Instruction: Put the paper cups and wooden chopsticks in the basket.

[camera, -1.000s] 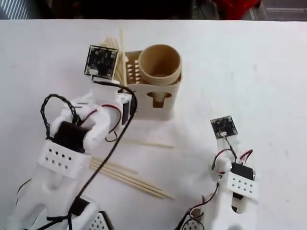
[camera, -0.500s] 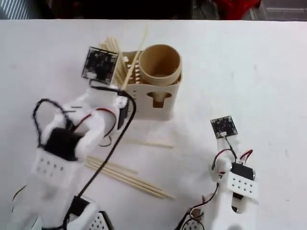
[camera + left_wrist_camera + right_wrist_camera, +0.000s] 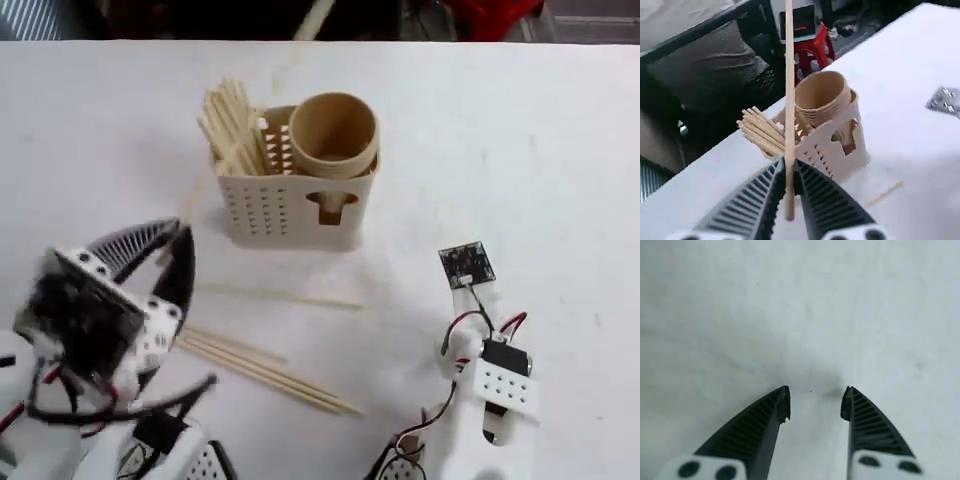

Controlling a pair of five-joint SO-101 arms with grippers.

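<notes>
The left gripper [image 3: 790, 167] has its fingers pinched on a single chopstick [image 3: 788, 85], which stands nearly upright between them, gripped close to its lower end so that most of its length rises free above the pinch. It is held above the bench [image 3: 520, 150], short of the basket [image 3: 265, 205] rather than over it. The basket already holds the cups [image 3: 333, 130], which look nested, on one side and a bundle [image 3: 230, 125] of chopsticks leaning out over the rim on the other. Several loose chopsticks [image 3: 265, 365] lie flat on the bench on the arms' side of the basket, with one more [image 3: 290, 297] lying apart, nearer its wall. The right gripper [image 3: 815, 402] hangs over bare bench, well away from the basket, with its fingers spread and nothing between them. The main risk probably lies in that low grip: with so much stick above the fingers, any quick swing could pivot it in the pinch or make it slip through. The free end may then catch the cup rim or the leaning bundle, flick sticks out or shove the light basket aside. If it is let go while still upright or short of the rim, it would likely bounce off the wall onto the bench. The flat chopsticks seem hard to pinch singly and may roll or scatter when pressed.
</notes>
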